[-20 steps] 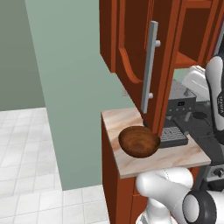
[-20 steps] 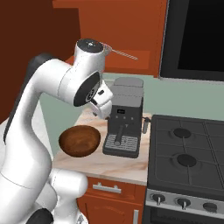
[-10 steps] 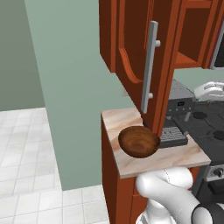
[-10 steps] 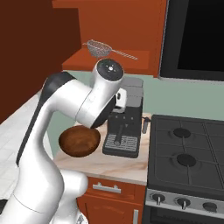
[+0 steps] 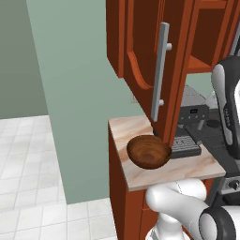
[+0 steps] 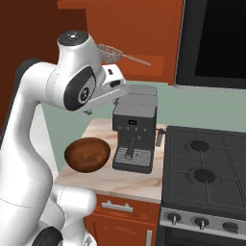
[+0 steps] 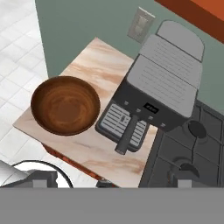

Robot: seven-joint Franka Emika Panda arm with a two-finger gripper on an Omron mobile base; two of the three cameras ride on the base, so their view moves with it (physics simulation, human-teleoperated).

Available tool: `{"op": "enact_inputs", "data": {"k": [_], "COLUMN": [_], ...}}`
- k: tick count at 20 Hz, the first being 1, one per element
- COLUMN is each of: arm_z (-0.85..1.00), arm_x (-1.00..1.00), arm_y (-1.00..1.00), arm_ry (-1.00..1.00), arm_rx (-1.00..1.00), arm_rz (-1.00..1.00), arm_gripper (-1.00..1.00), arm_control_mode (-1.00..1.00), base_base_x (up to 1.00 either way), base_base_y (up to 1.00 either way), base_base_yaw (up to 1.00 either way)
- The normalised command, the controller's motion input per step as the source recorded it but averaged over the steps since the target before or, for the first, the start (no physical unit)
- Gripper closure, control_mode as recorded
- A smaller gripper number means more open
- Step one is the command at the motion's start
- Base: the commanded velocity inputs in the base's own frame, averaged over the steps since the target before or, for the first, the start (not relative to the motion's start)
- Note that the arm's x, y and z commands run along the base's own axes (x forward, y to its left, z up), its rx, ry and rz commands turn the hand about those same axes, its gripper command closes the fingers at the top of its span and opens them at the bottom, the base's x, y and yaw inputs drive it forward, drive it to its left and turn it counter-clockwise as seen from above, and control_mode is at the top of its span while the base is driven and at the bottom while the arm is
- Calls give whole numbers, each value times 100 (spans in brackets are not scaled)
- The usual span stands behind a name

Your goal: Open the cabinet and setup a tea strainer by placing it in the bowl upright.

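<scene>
The cabinet door (image 5: 140, 51) stands swung open, its grey bar handle (image 5: 161, 70) facing me. On the shelf inside rests the tea strainer (image 6: 110, 52), a silver mesh basket whose thin handle points right; my arm's upper joint partly covers it. The wooden bowl (image 5: 149, 151) (image 6: 87, 153) (image 7: 65, 105) sits upright on the marble counter, with nothing in it. My gripper (image 7: 142, 181) hovers high above the counter and looks down on the bowl and coffee machine. Its dark fingertips (image 7: 104, 183) stand wide apart with nothing between them, well below the strainer.
A grey coffee machine (image 6: 134, 129) (image 7: 162, 87) stands right of the bowl. A black stove (image 6: 206, 173) adjoins the counter (image 7: 100, 65), with a dark microwave (image 6: 216, 43) above it. The counter's left edge drops to white floor tiles (image 5: 28, 154).
My arm has swung: its upper joint has gone back left and up in the right base view, and more of it shows at the left view's right edge. Strainer and bowl have not moved.
</scene>
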Motion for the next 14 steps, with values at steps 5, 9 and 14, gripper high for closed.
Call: {"op": "enact_inputs", "data": {"k": [5,9,14], "arm_z": [-3,0,18], "arm_x": [0,2,11], "arm_y": [-4,0,2], "arm_ry": [0,0,-6], "arm_rx": [-10,0,4], "arm_rz": [0,2,1], "arm_gripper": [-100,-100,-100], "arm_control_mode": [-100,-100,-100], "base_base_x": [0,0,0], "base_base_y": [0,0,0], "base_base_yaw": [0,0,0]}}
